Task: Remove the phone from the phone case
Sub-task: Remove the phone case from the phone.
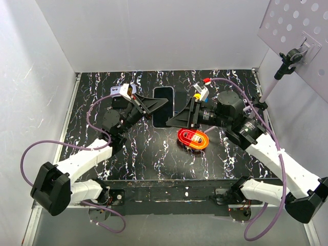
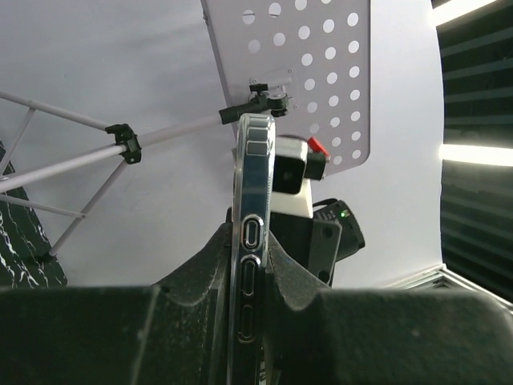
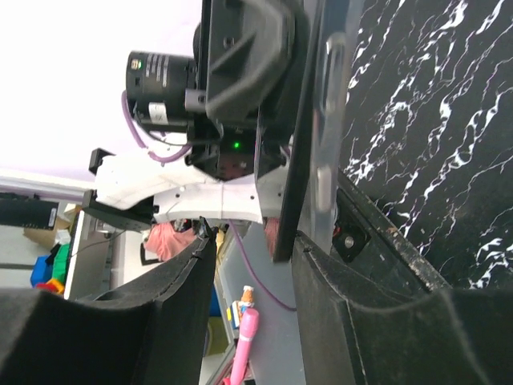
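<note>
- The phone (image 1: 164, 97) is sitting in its clear case (image 2: 253, 160) just above the middle of the top view. Only the left arm is holding it, and it looks to be off the table (image 1: 148, 154).
- The left gripper (image 2: 250, 261) is pinching the cased phone across its thickness. Both fingers are pressing on the faces, and the side buttons are showing between them at the bottom centre of the left wrist view.
- The right gripper (image 3: 256, 249) is straddling the same slab from the other end. 1 finger (image 3: 353, 297) is lying against it and a gap is showing at the other, so those jaws are looking partly open rather than clamped.
- I cannot tell whether the phone is parting from the case anywhere.
- An orange thing (image 1: 193, 139) is lying on the table, just below the right gripper in the top view.
- The phone is likely stiff, fairly heavy, slick on its faces and breakable if dropped.
- The case is likely light and bendy at the rim. It looks best to hold the case by its edges and peel 1 corner lip away, rather than squeezing the faces harder.
</note>
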`<action>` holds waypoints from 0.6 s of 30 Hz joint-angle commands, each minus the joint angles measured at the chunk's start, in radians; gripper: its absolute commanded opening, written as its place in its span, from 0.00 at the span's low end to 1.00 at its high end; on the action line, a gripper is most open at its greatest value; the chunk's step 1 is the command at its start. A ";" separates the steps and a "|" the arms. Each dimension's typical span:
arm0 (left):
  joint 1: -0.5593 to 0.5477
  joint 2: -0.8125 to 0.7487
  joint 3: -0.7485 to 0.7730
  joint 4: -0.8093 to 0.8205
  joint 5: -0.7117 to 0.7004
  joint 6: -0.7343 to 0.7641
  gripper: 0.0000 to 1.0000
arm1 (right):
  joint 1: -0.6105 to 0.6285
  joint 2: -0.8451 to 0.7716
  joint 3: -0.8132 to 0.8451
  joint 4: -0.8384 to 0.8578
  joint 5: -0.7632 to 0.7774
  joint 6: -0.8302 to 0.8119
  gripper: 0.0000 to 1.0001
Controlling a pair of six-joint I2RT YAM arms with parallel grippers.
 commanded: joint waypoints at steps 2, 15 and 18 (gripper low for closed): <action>-0.077 -0.124 0.056 0.089 0.158 -0.058 0.00 | -0.041 0.116 0.075 -0.020 0.248 -0.090 0.51; -0.101 -0.142 0.117 -0.129 0.161 0.113 0.00 | -0.040 0.162 0.013 0.282 0.012 0.117 0.19; -0.100 -0.168 0.165 -0.339 0.197 0.257 0.37 | -0.052 0.125 0.024 0.289 -0.023 0.127 0.01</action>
